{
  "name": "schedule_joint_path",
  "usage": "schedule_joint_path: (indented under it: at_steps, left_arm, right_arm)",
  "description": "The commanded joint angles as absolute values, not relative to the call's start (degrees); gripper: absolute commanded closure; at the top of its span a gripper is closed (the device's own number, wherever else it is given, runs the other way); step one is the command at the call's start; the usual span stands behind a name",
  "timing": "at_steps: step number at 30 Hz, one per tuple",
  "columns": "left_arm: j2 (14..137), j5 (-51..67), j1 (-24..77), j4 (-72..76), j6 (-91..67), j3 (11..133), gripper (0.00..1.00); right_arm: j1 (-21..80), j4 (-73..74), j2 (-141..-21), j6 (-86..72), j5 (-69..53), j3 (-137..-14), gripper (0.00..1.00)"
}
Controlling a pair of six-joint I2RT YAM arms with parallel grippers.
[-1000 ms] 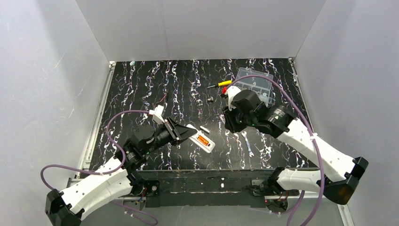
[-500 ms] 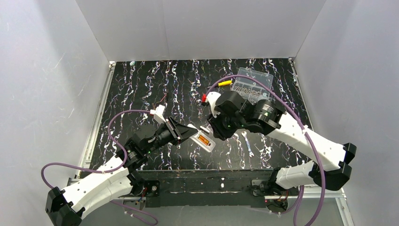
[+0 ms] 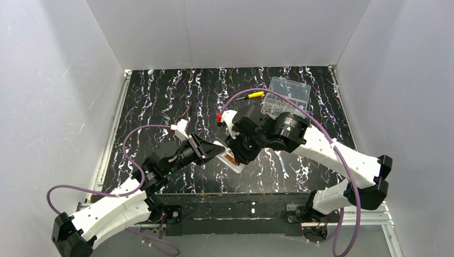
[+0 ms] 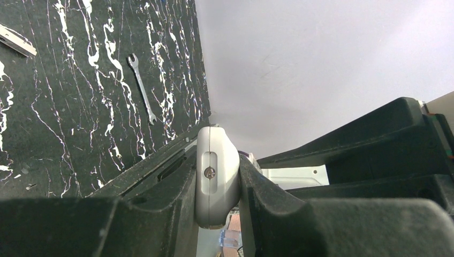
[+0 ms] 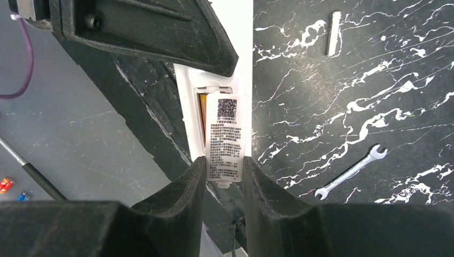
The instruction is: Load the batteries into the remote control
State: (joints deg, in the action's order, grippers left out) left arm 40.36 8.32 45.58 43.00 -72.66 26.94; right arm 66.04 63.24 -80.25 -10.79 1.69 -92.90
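Change over the last second is all on the right side. My right gripper (image 5: 225, 166) has swung away from the box (image 3: 292, 91) at the far right, leftward and nearer. It now hangs directly over the remote (image 4: 217, 190). Its fingers pinch a small white labelled cover (image 5: 227, 128) by the long edges, printed side up.

My left gripper (image 4: 216, 158) has not shifted. Its fingers are pressed tight on the remote's end, holding it off the table (image 5: 375, 96) near the middle, a little left of centre, with the back facing up.

From the right wrist, the cover lies along the open compartment and hides most of it. A sliver of orange battery (image 5: 202, 115) shows along its left edge. I cannot tell whether both cells are seated, nor whether the cover already touches the remote or only floats above it.

I judge the loading itself is nearly over and the step in hand is closing the compartment. The cover sits slightly right of the opening, so it looks to need a small nudge left before it goes down.

A wrench (image 5: 350, 171) and a pale stub (image 5: 333, 33) lie on the table to the right, well apart from the work.
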Motion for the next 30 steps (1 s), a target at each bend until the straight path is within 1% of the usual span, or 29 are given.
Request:
schedule_joint_path:
  at_steps: [1,12,24,30]
  left_arm:
    - [39.7,8.2,45.7,47.2,-72.4,29.0,1.0]
    - [40.1,8.6,45.8,47.5,-72.6,29.1,1.0]
    - [40.2,8.8,45.8,48.1,-72.7,29.1,1.0]
    - [40.1,8.8,45.7,48.1,-72.7,29.1,1.0]
  right_arm:
    - [66.6,64.6,-80.8,-11.4,0.4,-95.6,0.73]
    - [67.2,64.4,-82.8,-11.6,-1.6,-96.1,0.73]
    - [67.4,64.4,-84.0,-11.2,2.7,-95.8,0.73]
    - [67.4,64.1,-84.3,-11.0,2.4,-95.6,0.73]
